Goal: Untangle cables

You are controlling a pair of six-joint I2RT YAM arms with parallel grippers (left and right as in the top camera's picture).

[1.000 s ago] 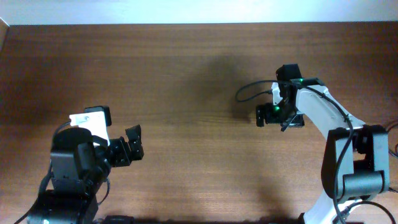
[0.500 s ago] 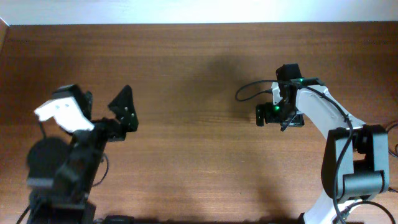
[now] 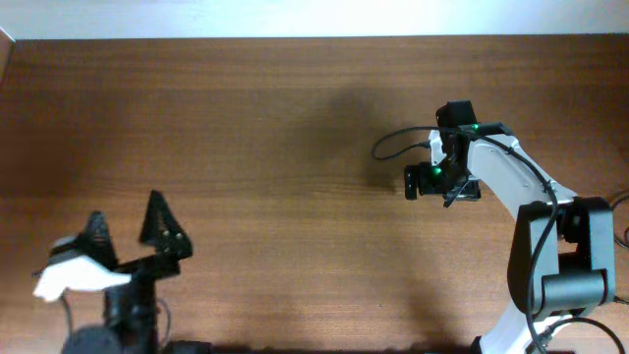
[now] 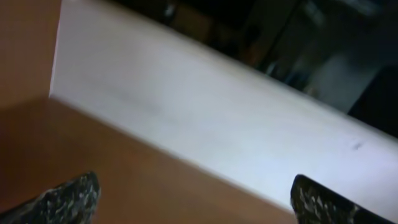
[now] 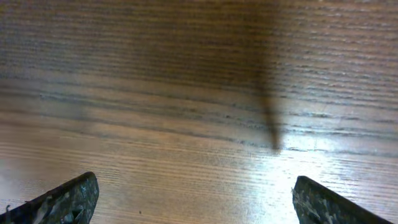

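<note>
Black cables show on the brown wooden table (image 3: 295, 118) at the right edge. My left gripper (image 3: 128, 234) is open and empty, lifted off the table at the front left. In the left wrist view its fingertips (image 4: 193, 202) frame the table and a white wall (image 4: 205, 124). My right gripper (image 3: 413, 183) is open and empty, low over the table at the right. The right wrist view shows only bare wood between its fingertips (image 5: 196, 202). A thin black lead (image 3: 393, 144) loops out from the right wrist; it looks like the arm's own wiring.
The white wall (image 3: 314, 18) runs along the table's far edge. The right arm's base (image 3: 560, 275) stands at the front right and the left arm's base (image 3: 108, 324) at the front left.
My left arm swung up and to the left, with its gripper staying open. The right arm has not moved.
</note>
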